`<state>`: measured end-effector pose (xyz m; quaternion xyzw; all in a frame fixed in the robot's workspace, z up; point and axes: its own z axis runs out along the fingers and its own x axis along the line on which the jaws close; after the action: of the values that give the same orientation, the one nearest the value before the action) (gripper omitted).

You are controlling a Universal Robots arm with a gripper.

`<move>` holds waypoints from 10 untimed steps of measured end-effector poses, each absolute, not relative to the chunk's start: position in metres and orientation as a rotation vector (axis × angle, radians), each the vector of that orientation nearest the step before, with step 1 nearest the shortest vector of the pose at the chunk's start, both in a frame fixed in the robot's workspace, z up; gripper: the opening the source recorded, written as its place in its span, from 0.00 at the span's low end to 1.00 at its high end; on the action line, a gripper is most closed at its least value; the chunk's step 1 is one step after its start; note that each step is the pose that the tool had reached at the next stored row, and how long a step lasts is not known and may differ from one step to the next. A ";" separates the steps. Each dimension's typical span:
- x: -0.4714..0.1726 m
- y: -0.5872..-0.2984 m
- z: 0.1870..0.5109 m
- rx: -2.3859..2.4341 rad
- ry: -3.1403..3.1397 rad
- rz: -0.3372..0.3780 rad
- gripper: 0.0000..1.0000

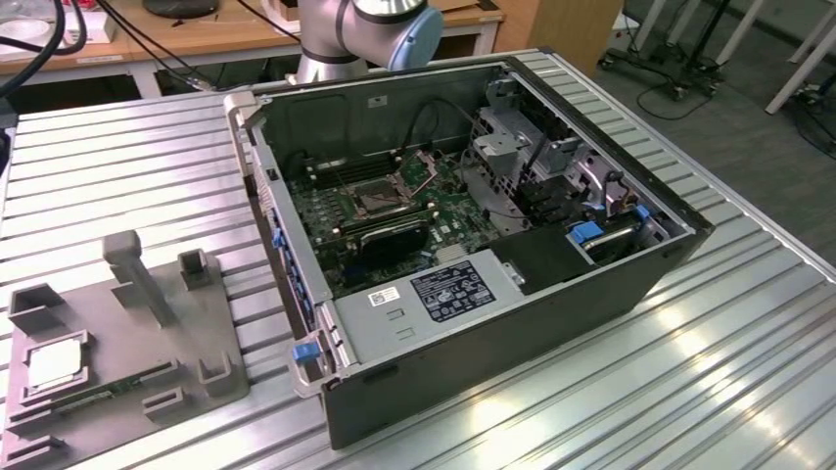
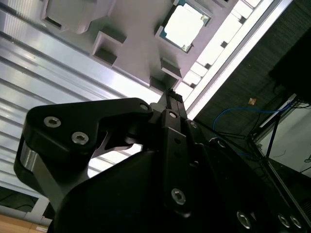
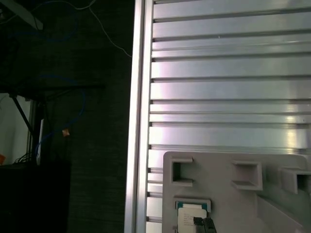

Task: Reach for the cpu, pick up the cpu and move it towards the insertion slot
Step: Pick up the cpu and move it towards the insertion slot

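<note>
The cpu (image 1: 53, 364) is a small pale metal square lying flat in a recess of the grey holder (image 1: 157, 333) on the table, at the exterior view's left. Both wrist views show it too: the cpu (image 2: 186, 26) in the second, the cpu (image 3: 188, 217) in the first. My black gripper (image 2: 171, 97) hangs above the table, apart from the chip. In the first wrist view the gripper's dark tip (image 3: 203, 223) overlaps the chip's edge. The insertion slot (image 1: 379, 199), a metal-framed socket with a dark centre, sits on the motherboard inside the open computer case (image 1: 523, 323).
The holder carries upright grey posts (image 1: 137, 274) and a thin green circuit strip (image 1: 85, 397) near the chip. The table is ribbed aluminium (image 1: 117, 176); its edge and dark floor (image 3: 97, 121) lie beside the holder. The arm's base (image 1: 352, 29) stands behind the case.
</note>
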<state>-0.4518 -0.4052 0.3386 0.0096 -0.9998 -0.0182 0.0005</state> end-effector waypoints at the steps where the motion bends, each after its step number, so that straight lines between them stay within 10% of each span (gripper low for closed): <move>1: -0.452 -0.406 0.338 0.030 -3.140 -0.057 0.11; 10: -0.452 -0.408 0.338 0.030 -3.140 -0.057 0.11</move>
<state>-0.4520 -0.4076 0.3383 0.0095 -0.9998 -0.0181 0.0004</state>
